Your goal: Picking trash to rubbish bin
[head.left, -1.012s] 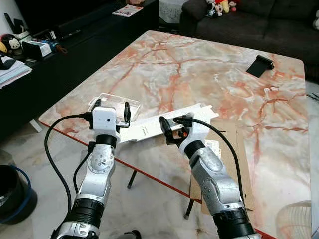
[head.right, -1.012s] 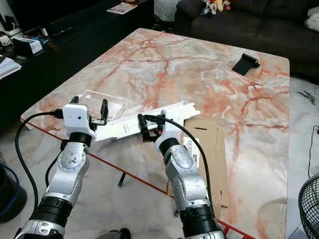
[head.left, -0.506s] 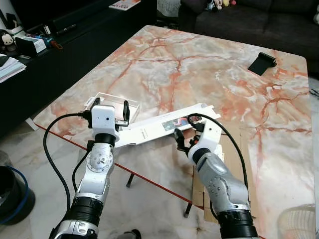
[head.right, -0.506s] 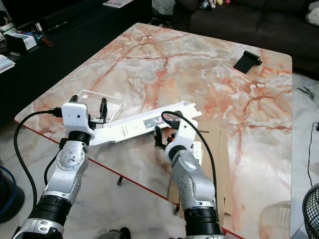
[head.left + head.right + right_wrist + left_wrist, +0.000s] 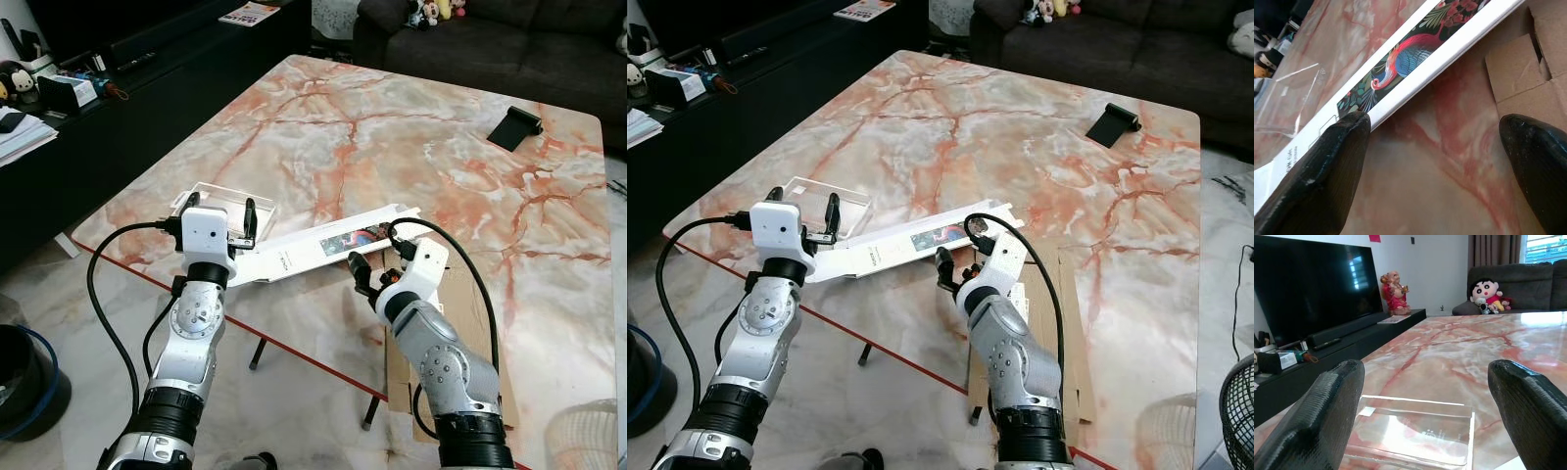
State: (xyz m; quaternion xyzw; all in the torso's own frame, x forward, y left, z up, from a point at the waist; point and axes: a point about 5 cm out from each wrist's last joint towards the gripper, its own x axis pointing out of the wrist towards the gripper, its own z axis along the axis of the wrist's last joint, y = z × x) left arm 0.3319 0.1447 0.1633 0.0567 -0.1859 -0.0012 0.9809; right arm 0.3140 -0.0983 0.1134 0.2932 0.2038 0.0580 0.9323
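Note:
A long flat white box [image 5: 323, 250] with a bird print [image 5: 1408, 61] lies near the marble table's [image 5: 392, 147] front edge. To its left sits a clear plastic tray [image 5: 217, 199]. My left gripper [image 5: 217, 211] hovers open just in front of that tray [image 5: 1415, 431], nothing between its fingers [image 5: 1327, 416]. Flattened brown cardboard [image 5: 460, 323] lies right of the box. My right gripper [image 5: 378, 262] is open, low over the table beside the box's right end and the cardboard's corner [image 5: 1528, 63], holding nothing.
A black bin [image 5: 24, 377] stands on the floor at the lower left. There is a small black object [image 5: 516, 125] on the far right of the table. A dark TV console [image 5: 118, 88] runs along the left, a sofa [image 5: 490, 39] behind. A black mesh basket stands lower right.
My right gripper has drawn back off the white box toward the right, uncovering the bird print. The left gripper has stayed by the clear tray. The head camera has shifted slightly.

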